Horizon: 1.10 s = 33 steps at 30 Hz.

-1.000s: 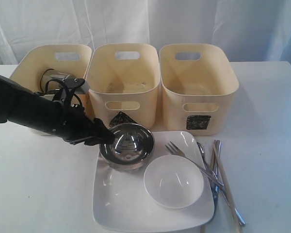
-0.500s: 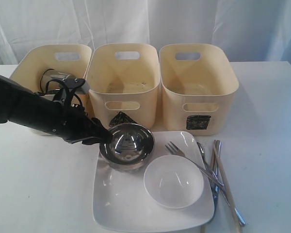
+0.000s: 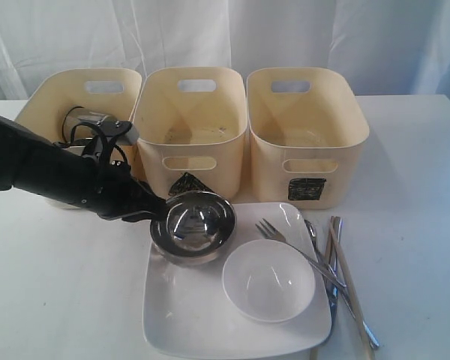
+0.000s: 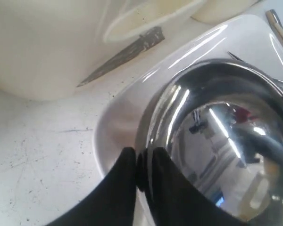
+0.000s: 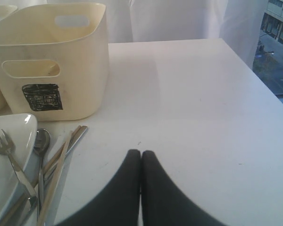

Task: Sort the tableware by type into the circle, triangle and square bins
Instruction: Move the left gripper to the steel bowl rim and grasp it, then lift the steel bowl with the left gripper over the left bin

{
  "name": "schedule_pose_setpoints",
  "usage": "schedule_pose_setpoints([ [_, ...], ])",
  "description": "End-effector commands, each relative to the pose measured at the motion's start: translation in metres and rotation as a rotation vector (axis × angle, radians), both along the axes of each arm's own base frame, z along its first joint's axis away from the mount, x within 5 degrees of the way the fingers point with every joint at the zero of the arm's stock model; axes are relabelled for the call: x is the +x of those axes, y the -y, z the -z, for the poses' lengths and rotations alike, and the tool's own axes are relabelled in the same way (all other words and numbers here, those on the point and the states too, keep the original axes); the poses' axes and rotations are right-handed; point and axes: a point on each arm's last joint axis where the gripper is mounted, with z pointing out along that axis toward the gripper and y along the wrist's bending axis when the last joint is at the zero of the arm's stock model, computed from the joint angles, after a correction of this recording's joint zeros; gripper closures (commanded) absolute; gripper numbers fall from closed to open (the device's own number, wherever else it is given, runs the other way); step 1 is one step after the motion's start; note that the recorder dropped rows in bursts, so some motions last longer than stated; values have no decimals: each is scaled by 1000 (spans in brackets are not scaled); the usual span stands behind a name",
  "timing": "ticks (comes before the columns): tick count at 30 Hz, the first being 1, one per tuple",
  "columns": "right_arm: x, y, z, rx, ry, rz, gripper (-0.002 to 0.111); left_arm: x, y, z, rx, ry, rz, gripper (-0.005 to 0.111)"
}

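Observation:
My left gripper (image 3: 159, 206) (image 4: 142, 157) is shut on the near-left rim of the steel bowl (image 3: 193, 225) (image 4: 226, 141), which sits tilted on the square white plate (image 3: 187, 315) (image 4: 127, 108). A small white bowl (image 3: 268, 279) rests on the same plate. A fork (image 3: 292, 244), other steel cutlery and wooden chopsticks (image 3: 351, 289) (image 5: 61, 160) lie at the plate's right edge. My right gripper (image 5: 141, 153) is shut and empty over bare table, out of the exterior view.
Three cream bins stand in a row behind the plate. The left bin (image 3: 41, 105) holds a steel mug (image 3: 86, 120) and my arm covers its front. The middle bin (image 3: 191, 142) bears a triangle, the right bin (image 3: 306, 142) (image 5: 52, 42) a square.
My left jaws have closed onto the steel bowl's rim. The bowl has shifted slightly left and tipped up. The right gripper has not moved.

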Motion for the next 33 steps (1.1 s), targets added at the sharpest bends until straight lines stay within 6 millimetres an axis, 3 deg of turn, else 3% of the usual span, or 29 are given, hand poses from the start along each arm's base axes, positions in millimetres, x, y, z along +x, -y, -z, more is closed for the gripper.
schedule_pose_setpoints([
  [1,0,0,1,-6,9,-2,108,-3,2,2,-11,-15,12,96],
  [12,0,0,1,-6,9,-2,108,-5,2,-9,-25,10,18,99],
  [33,0,0,1,-6,9,-2,108,-43,-7,-103,-125,246,113,99],
])
